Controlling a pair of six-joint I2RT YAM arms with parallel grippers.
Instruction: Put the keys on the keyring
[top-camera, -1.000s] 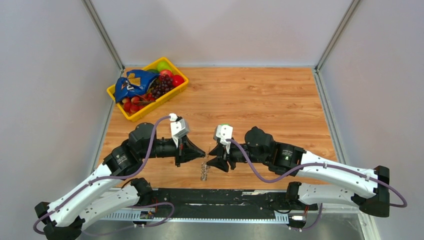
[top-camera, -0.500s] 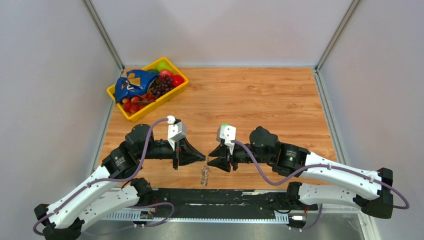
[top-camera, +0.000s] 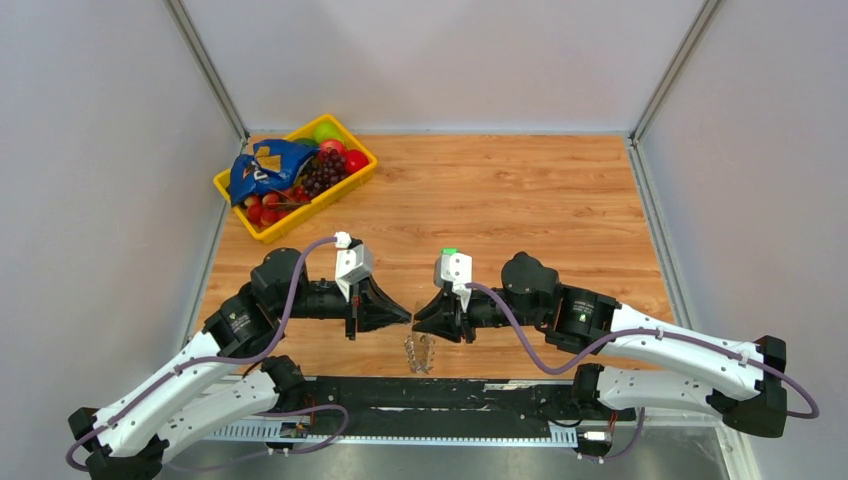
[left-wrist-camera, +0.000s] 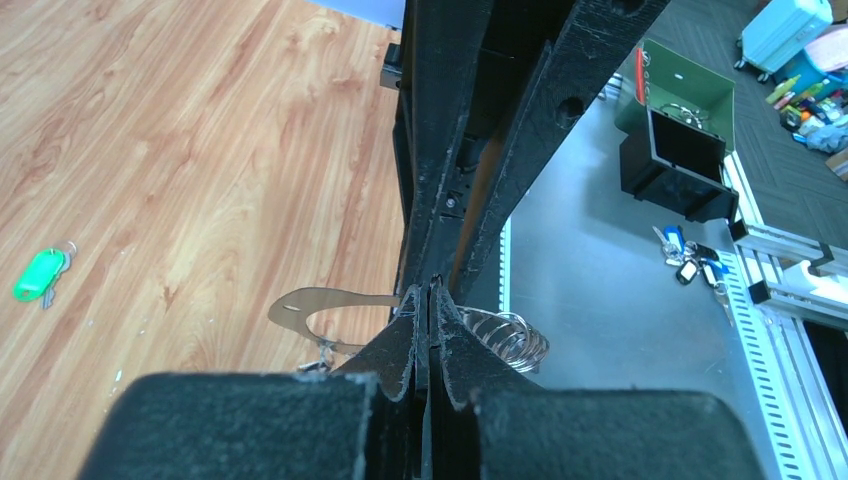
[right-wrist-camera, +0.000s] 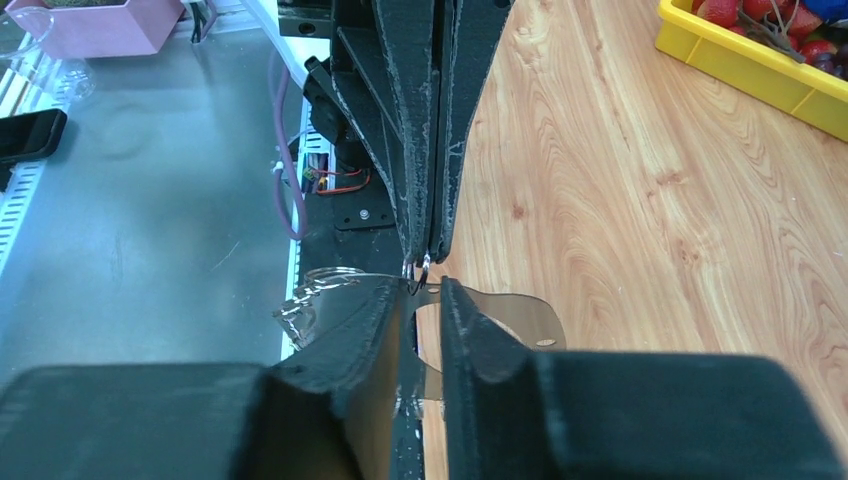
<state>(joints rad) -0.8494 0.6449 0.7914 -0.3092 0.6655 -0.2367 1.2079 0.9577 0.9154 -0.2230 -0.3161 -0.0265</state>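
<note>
Right end effector (top-camera: 421, 314) nearer the keyring (top-camera: 417, 350), wider.

I work in a lab cell: grey screens (top-camera: 100, 150) wall my wooden worktop (top-camera: 520, 190) from nine to three o'clock.

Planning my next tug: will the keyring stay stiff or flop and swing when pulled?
Probably stiff: the keyring hangs beneath the left gripper, whose fingers are shut on it. Its flat grey band looks thin, but it likely resists rather than bends. The wire coils seem light and could slip or swing.
</note>
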